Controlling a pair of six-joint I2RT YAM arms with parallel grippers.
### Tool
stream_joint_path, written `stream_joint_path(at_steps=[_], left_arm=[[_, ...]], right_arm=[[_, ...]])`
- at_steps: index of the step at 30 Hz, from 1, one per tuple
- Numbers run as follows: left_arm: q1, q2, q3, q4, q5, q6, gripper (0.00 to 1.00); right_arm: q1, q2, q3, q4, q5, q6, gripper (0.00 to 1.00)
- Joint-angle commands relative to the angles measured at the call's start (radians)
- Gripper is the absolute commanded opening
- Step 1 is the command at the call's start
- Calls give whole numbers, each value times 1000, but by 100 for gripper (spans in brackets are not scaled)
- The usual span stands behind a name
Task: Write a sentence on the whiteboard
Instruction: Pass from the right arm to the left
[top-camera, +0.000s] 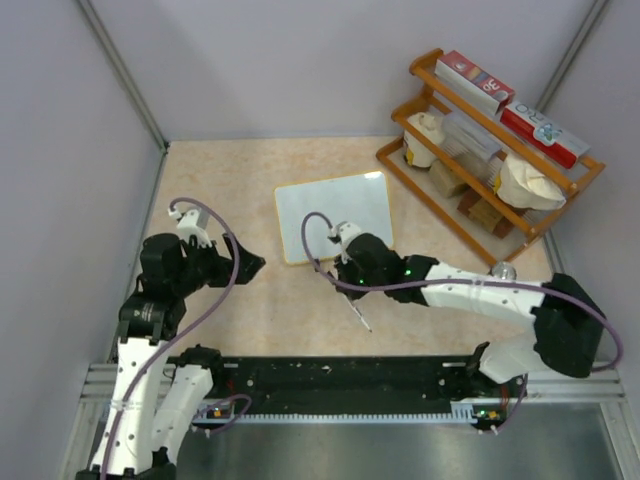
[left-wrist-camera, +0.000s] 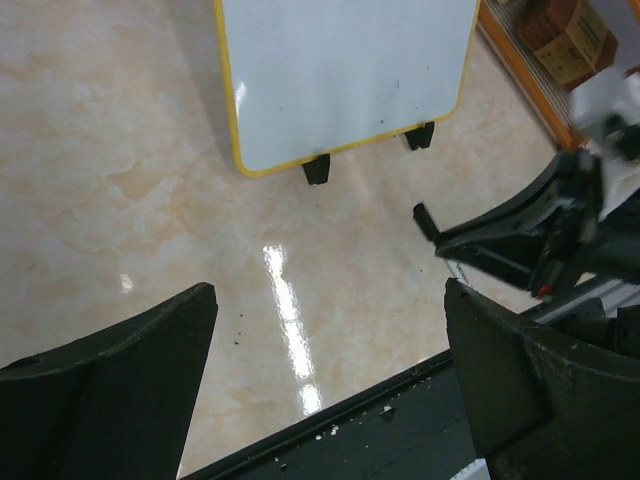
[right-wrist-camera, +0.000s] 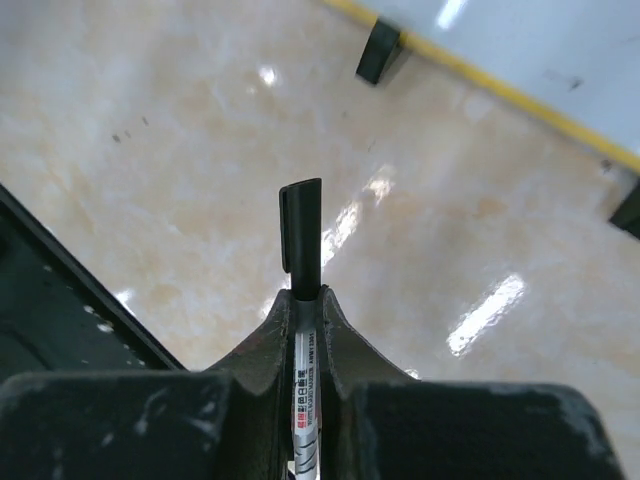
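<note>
My right tool (right-wrist-camera: 305, 305) pinches a marker (right-wrist-camera: 301, 230). Its black cap pokes out ahead, and the barrel print is too small to read. The whiteboard (top-camera: 335, 215) sits on the tabletop (top-camera: 230, 180) just ahead of that tool, cut off in its wrist view. My left tool (left-wrist-camera: 330, 320) stands spread wide, gripping nothing.

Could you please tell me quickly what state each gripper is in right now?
Left gripper: open, holding nothing.
Right gripper: closed on a slim white marker pen with a black cap.
</note>
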Motion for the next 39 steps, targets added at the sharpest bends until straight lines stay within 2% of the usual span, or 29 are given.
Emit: stream_joint_path(at_steps=[1,2,6,7,10,11,14,17,20,25,29,30,33,39], left_arm=[[-93,64,4,47,27,-18,99],[-173,73,1,71,8,-35,99],[-368,134,-53,251,-15,-131,99],[-402,154,-68,368,-4,-178,99],[-557,248,-100,542,-13,-234,99],[-628,306,-105,662,-15,-243,99],[-727,447,-96,896,42,-274,99],[-800,589,-33,967,77,-276,97],[-848,688,2,1045,93,-282,94],[-864,727,-11,1130,99,-299,85],[-867,724,-27,1156,114,-308,68],[-870,724,-27,1159,116,-309,60],[-878,733,-21,1155,119,-314,47],[-893,731,-13,1115,103,-309,44]], right_arm=[[-90,-175,3,94,-80,79,0],[-107,-229,-5,103,-86,90,0],[-195,-360,-55,170,-140,170,0],[-226,-387,-70,181,-143,211,0],[-281,-491,-121,215,-163,282,0],[-288,-519,-143,220,-163,294,0],[-309,-591,-166,223,-157,326,0],[-323,-652,-183,215,-139,368,0],[-325,-711,-198,218,-111,398,0],[-326,-763,-219,201,-68,408,0],[-326,-789,-239,195,-39,414,0],[-326,-797,-242,195,-30,420,0],[-326,-804,-247,195,-18,422,0],[-326,-818,-247,195,7,425,0]])
